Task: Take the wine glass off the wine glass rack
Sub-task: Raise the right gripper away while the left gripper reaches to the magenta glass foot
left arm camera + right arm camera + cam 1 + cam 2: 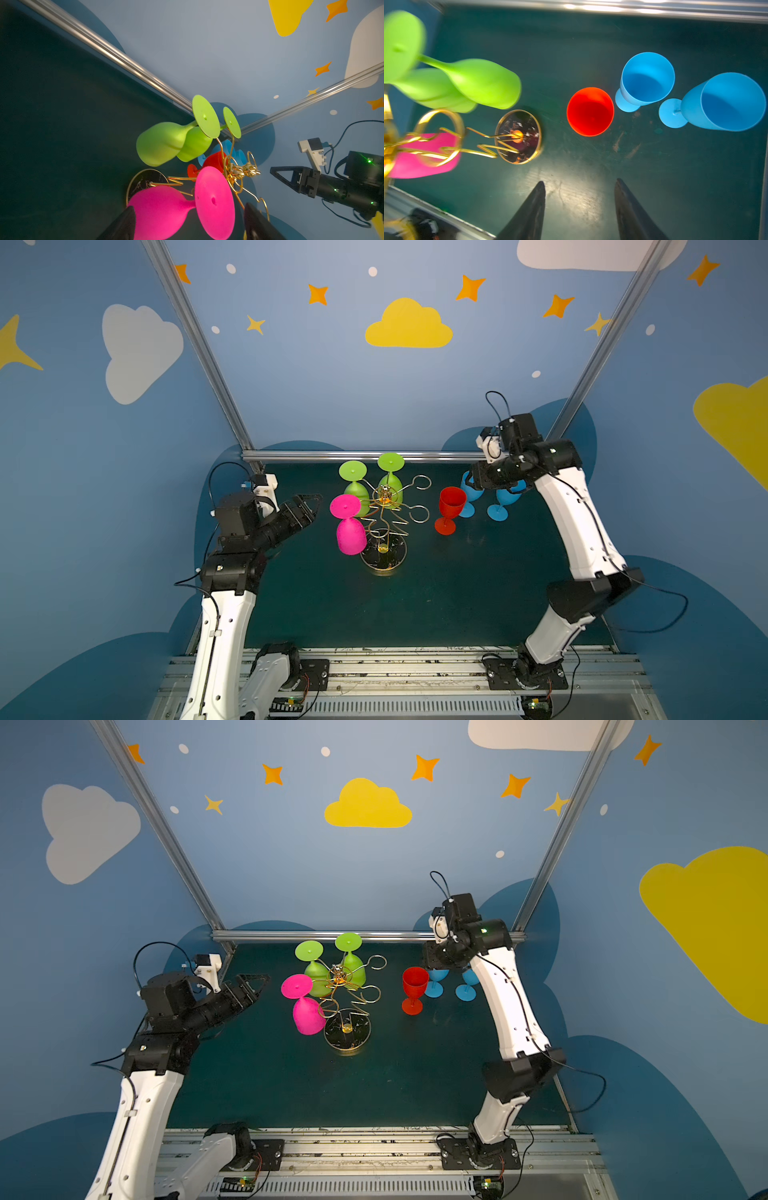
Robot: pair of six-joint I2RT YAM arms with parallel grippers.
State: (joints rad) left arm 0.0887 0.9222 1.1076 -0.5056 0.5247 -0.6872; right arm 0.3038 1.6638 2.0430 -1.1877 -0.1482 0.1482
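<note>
In both top views my left pincer [312,505] points at the rack [384,508], jaws parted and gripping nothing. The pink glass [350,533] hangs bowl-down from a rack arm just ahead of my fingertips. Its foot is the nearest part, close but apart. Two green glasses [356,491] hang beyond it on the rack's far side. My right pincer [473,483] hovers above two blue glasses [500,506] and is largely hidden by its own wrist. The red glass [452,502] stands upright just beside it, between it and the rack.

From my left wrist, the fingers [124,224] stand wide apart. The pink glass [166,207] fills the gap ahead of them, stem and foot between the tips. From here I cannot tell whether its bowl brushes a finger. The green glasses [164,143] and the rack's gold loops lie farther ahead.

From my right wrist, the fingers [529,209] are spread with only bare mat [581,166] between them, holding nothing. The red glass [590,111] sits straight ahead of the gap. The blue glasses [646,78] stand ahead to one side. The rack's round base [518,137] is ahead to the other side, with the hanging glasses blurred beyond it.
</note>
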